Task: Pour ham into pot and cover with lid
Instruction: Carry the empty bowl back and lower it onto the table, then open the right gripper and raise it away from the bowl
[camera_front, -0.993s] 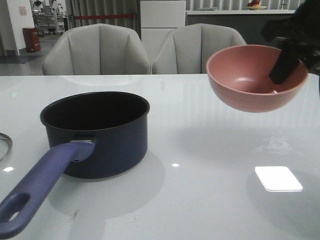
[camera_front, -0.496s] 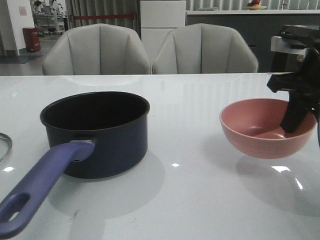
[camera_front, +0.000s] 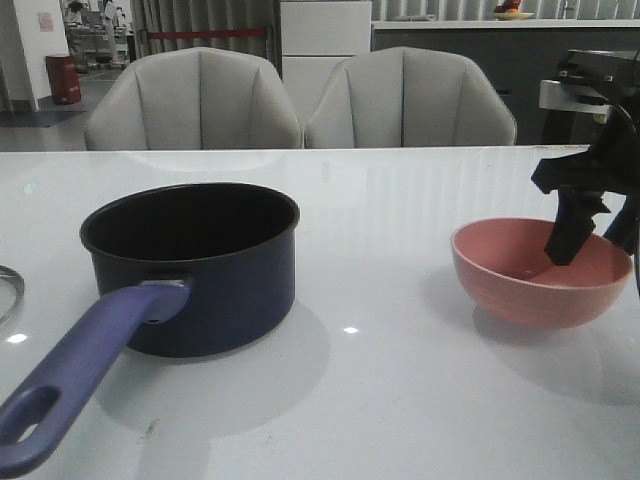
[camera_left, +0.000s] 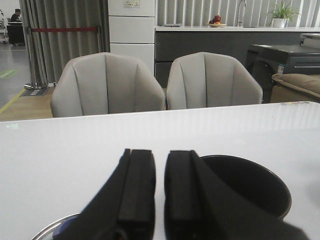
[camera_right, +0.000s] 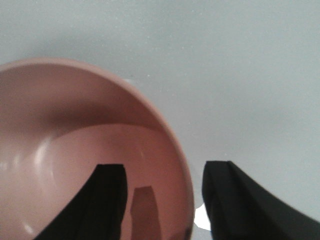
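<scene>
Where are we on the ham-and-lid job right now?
Pouring looks done: the pink bowl shows no ham and sits low at the table, though the pot's dark interior hides any slices. In hand: the right gripper straddles the bowl's rim, jaws parted. Left to do: the lid lies beside the uncovered pot, and the left gripper holds nothing.

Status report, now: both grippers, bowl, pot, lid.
Right gripper straddles pink bowl rim, not clamped; bowl on table, no ham visible. Left gripper empty, nearly shut, near the pot. Pot uncovered; lid at table's left edge.
</scene>
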